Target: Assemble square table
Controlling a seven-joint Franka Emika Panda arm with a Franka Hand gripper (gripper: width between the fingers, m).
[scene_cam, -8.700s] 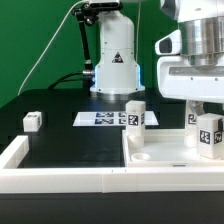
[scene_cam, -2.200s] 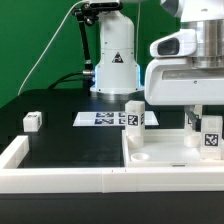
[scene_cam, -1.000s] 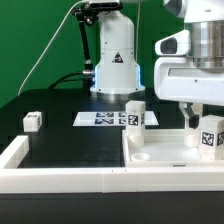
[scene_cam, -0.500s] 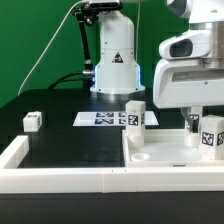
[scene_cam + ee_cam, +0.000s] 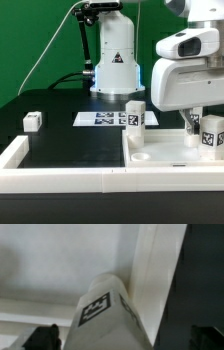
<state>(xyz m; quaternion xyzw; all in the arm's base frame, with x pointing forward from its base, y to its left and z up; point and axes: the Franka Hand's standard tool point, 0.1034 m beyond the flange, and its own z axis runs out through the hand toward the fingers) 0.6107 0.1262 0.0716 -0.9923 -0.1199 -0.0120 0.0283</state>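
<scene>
The square table's white slab (image 5: 168, 152) lies at the exterior view's right, inside the border wall. One tagged white leg (image 5: 212, 136) stands upright at its near right corner. My gripper (image 5: 207, 125) hangs over that leg, open, one dark finger (image 5: 189, 122) showing beside it. In the wrist view the leg (image 5: 103, 308) rises between my fingers (image 5: 45, 337), with a gap on at least one side, and the slab's raised edge (image 5: 150, 269) runs past it. A second leg (image 5: 135, 115) stands at the slab's far left corner. A third leg (image 5: 33, 120) lies on the black table, far left.
The marker board (image 5: 100, 118) lies flat behind the slab, before the arm's white base (image 5: 115, 65). A long low white border wall (image 5: 60, 178) runs along the front and up the left side. A green wall stands behind.
The gripper housing has shifted only slightly over the right corner leg. The leg stays upright in place and the jaws have opened wide.
</scene>
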